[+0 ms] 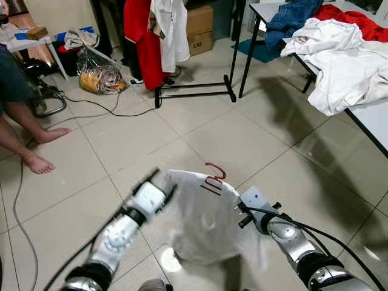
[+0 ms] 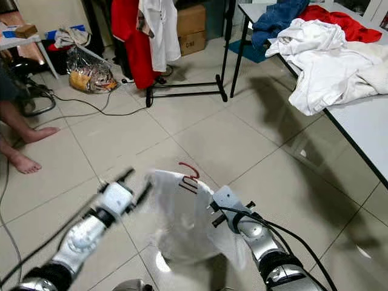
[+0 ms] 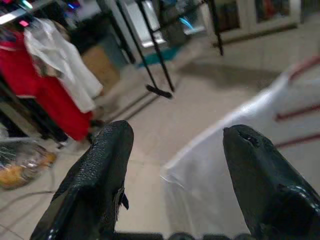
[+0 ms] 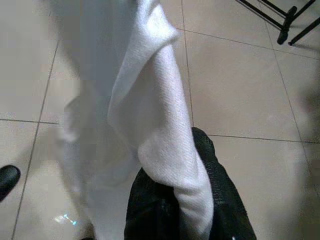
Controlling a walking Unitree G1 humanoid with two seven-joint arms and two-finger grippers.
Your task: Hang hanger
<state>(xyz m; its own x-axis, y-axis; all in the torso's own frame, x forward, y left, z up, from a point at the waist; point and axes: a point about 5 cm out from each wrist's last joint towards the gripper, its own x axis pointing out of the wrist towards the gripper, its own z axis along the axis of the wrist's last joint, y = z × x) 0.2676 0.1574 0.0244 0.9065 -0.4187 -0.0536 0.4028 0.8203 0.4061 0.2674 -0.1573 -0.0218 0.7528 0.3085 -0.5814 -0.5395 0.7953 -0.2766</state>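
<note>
1. We carry a white garment (image 1: 203, 221) on a red hanger (image 1: 213, 177) low in front of us, over the tiled floor (image 1: 242, 139). The hanger's hook pokes up from the collar.
2. Our right end effector (image 4: 170, 200) is pinched on a fold of the white cloth, which drapes over its black fingers. We judge this grip bears the garment's weight and keeps its hem off the floor.
3. Our left end effector (image 3: 175, 170) is spread wide, its two fingers (image 3: 95, 175) apart with the garment's edge just beyond them and nothing between them. It sits beside the garment's left shoulder, probably ready to steady it.
4. The clothes rack (image 1: 194, 91) stands well ahead, already holding a red garment (image 1: 142, 42) and a white shirt (image 1: 173, 30). We judge the hanger must reach its rail, so the walk there is not yet done.
5. A person's bare feet (image 1: 39, 148) and a floor cable (image 1: 91, 112) lie to our left; a worktop (image 1: 373, 121) piled with clothes is to our right.
</note>
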